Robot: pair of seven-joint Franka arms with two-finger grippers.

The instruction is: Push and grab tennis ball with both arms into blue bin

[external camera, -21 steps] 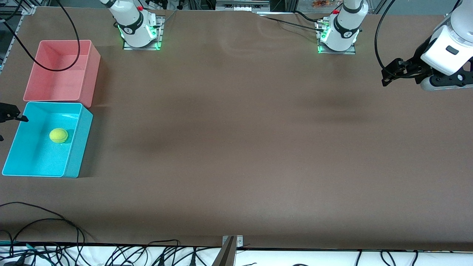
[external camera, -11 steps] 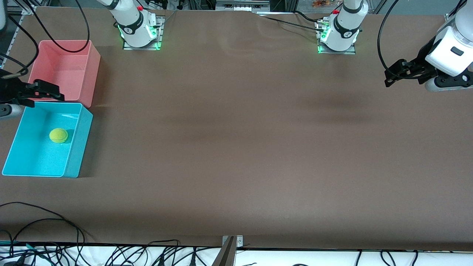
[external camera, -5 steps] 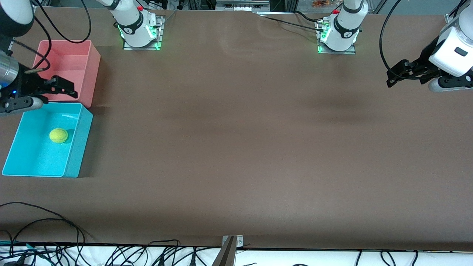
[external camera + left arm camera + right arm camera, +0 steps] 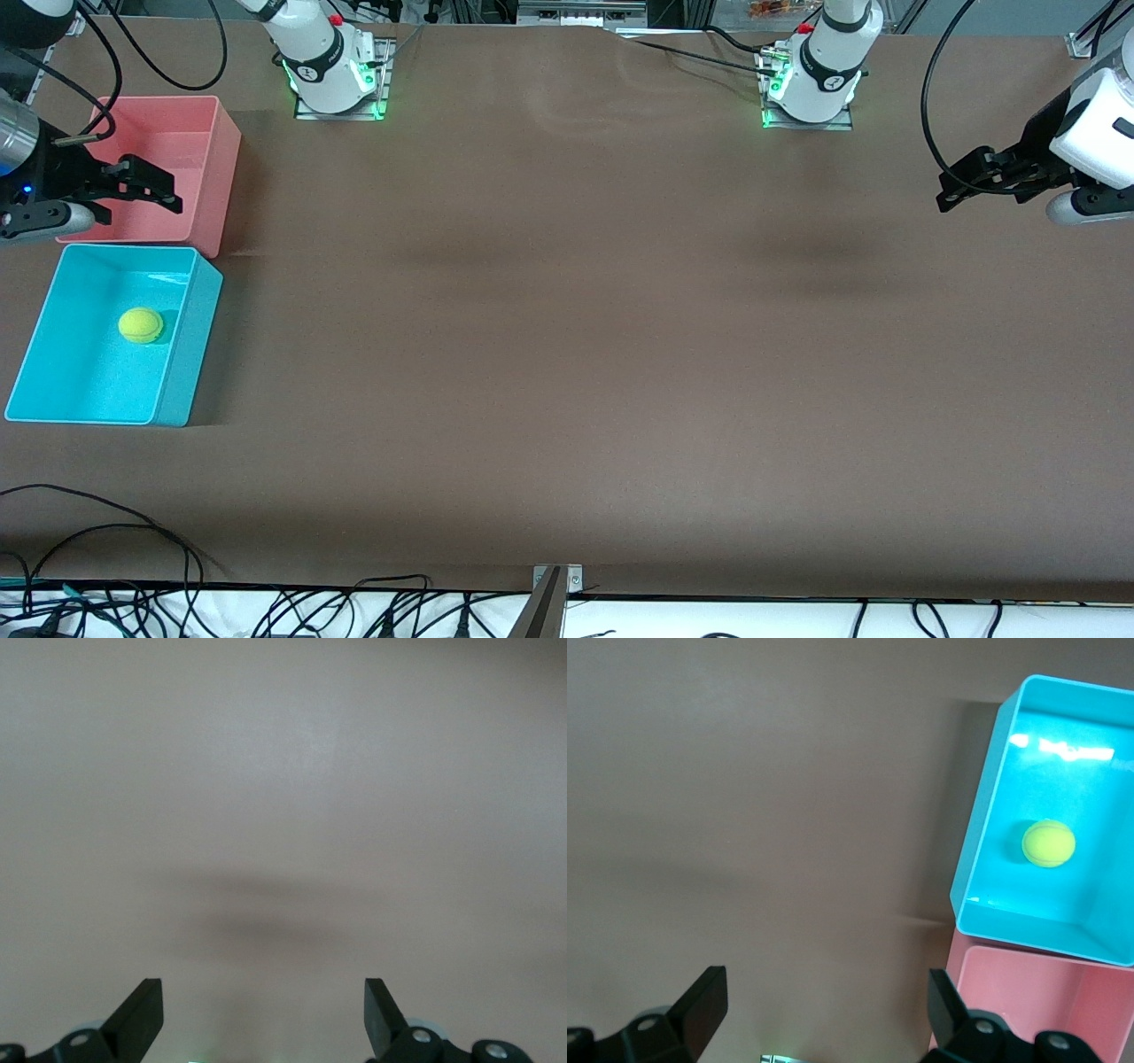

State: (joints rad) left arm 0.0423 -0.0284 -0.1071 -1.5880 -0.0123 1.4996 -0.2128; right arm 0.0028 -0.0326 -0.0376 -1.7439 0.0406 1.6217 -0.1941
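The right gripper (image 4: 146, 188) hangs over bare table beside the pink bin (image 4: 151, 168) at the right arm's end of the table (image 4: 567, 354), fingers spread wide and holding nothing. Nearer the front camera, just beside it, the blue bin (image 4: 190, 346) lies with its long axis running toward that camera; the tennis ball (image 4: 141, 325) rests inside it. The left gripper (image 4: 961, 182) hangs over bare table at the left arm's end, likewise wide and holding nothing.

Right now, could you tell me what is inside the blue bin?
Only the tennis ball lies on the floor of the blue bin, apart from its walls. Nothing covers the bin; its whole floor shows.
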